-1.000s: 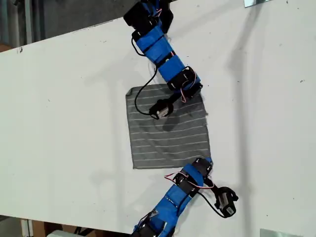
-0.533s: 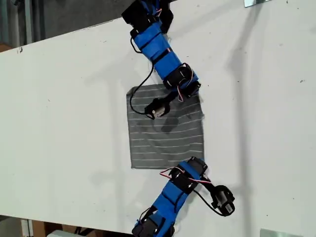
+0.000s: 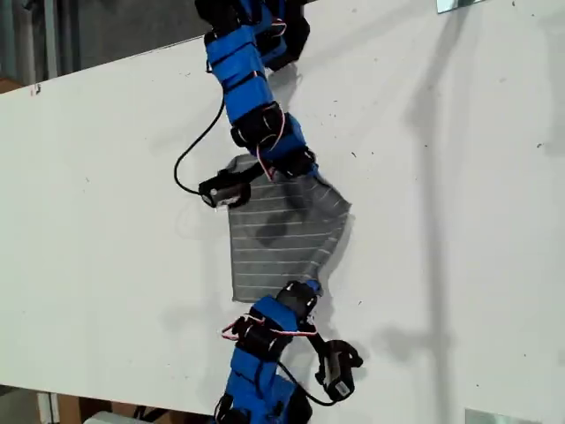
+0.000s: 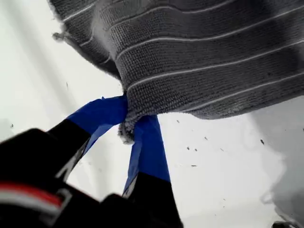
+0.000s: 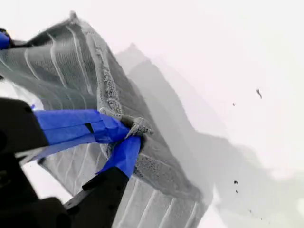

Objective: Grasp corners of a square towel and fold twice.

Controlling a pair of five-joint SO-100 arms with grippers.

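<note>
Both arms have swung toward the exterior view's left since 1 s ago, dragging the towel (image 3: 278,234) with them. It was a flat square then; now its side toward the exterior view's right is lifted and pulled inward, bulging to a point. The side toward the exterior view's left is flat on the white table (image 3: 459,221), near the middle of the table.

In its wrist view, the first gripper (image 4: 130,126) is clamped down tight on a hemmed corner (image 4: 126,134), blue jaws nearly meeting, with cloth bunched between them. The striped cloth (image 4: 199,57) hangs clear of the table there. The second gripper (image 5: 130,130) is likewise pinched hard on a second corner (image 5: 137,126). There the towel (image 5: 71,57) rises off the table in a fold and throws a shadow.

The exterior view shows 2 blue arms. The upper arm (image 3: 252,97) reaches the towel's top edge and the lower arm (image 3: 265,344) reaches its bottom edge. I cannot tell from the wrist views which arm is first and which is second. Loose cables loop beside each arm.
</note>
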